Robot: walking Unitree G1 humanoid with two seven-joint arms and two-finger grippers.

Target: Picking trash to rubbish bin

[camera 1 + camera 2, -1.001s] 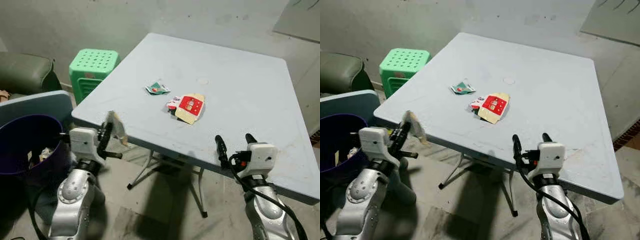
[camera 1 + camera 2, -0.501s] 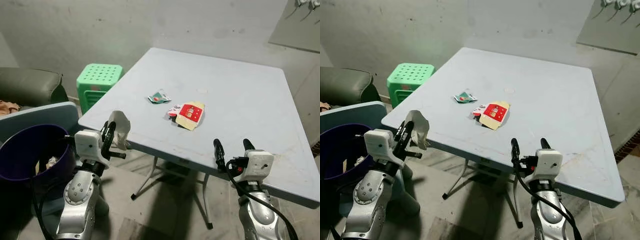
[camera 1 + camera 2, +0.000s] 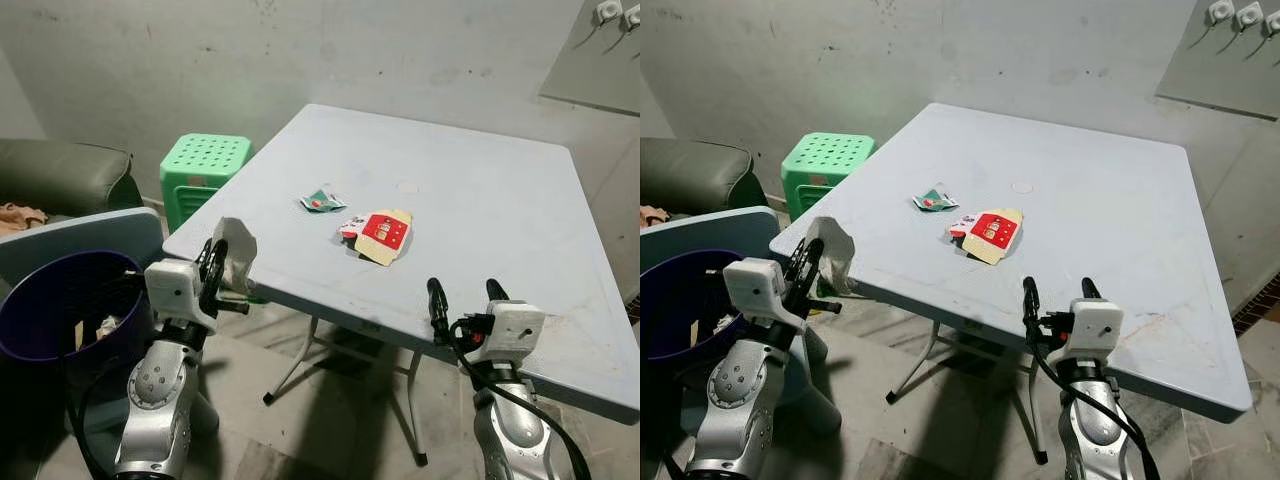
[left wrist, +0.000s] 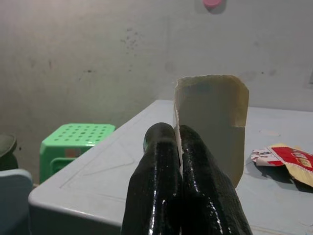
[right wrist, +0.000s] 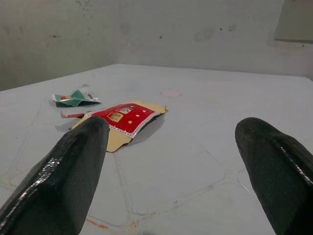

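Trash pickup at a pale blue folding table (image 3: 480,190): the left gripper (image 3: 213,272), raised just off the table's near left corner, has its black fingers (image 4: 176,186) pressed together on a pale scrap of card (image 4: 211,117). A purple rubbish bin (image 3: 55,310) stands on the floor to its left. The right gripper (image 3: 467,300) hangs at the near edge, fingers spread wide. A flattened red carton (image 3: 383,233) and a green wrapper (image 3: 320,201) lie mid-table, near each other, and a green stool (image 3: 205,165) stands behind.

left gripper (image 3: 214,272): jaws clamped, raised | right gripper (image 3: 468,295): jaws apart, raised
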